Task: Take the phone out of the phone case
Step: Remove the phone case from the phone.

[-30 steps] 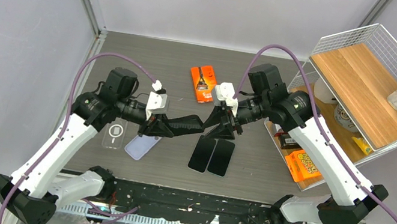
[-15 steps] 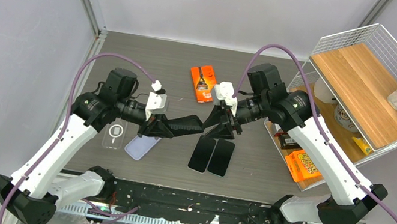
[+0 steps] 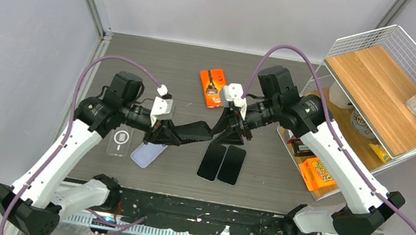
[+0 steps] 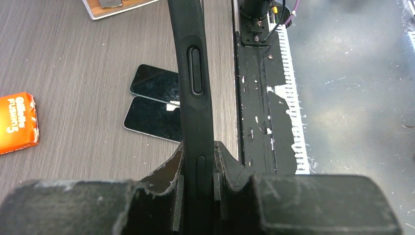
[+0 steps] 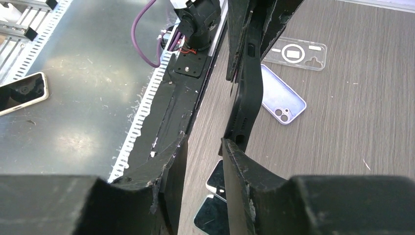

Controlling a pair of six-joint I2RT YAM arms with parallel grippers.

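Clamping the black phone case (image 4: 195,73) edge-on, the left gripper (image 4: 198,171) holds it above the grey table (image 3: 139,55). The right gripper (image 5: 203,152) has its fingers spread at the case's far end, not yet closed. I cannot tell whether a phone sits inside, so removal looks unfinished. Below lie two dark phones (image 3: 222,163), a lilac phone (image 3: 148,153) case and a clear case (image 3: 120,140); a wire shelf (image 3: 385,70) stands to the right.
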